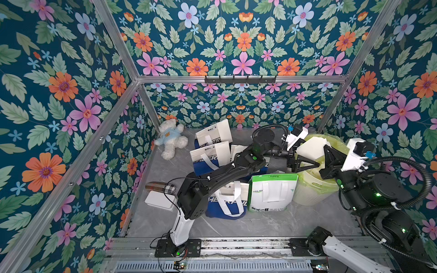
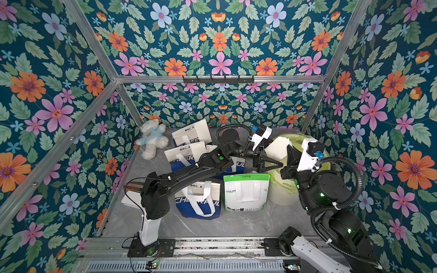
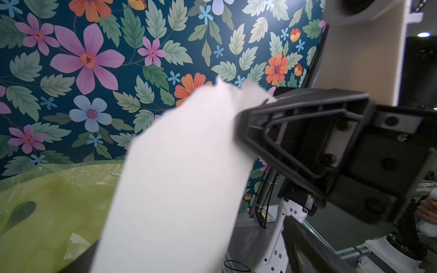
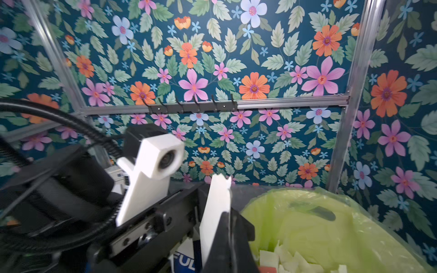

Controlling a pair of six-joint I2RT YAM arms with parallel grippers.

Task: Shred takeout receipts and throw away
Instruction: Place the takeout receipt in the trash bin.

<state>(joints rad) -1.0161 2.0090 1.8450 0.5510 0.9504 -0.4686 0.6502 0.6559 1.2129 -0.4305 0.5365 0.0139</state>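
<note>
- A plain white receipt (image 1: 309,147), ragged along one edge, is held up in the air above the rim of the bin (image 1: 314,189). One end is pinched in the closed right end effector (image 4: 228,214).
- Small torn white scraps (image 4: 281,257) lie heaped inside the bin, on its yellow-green liner (image 4: 307,212).

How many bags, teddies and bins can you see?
Bags: 5
Teddies: 1
Bins: 1
Total: 7
</note>
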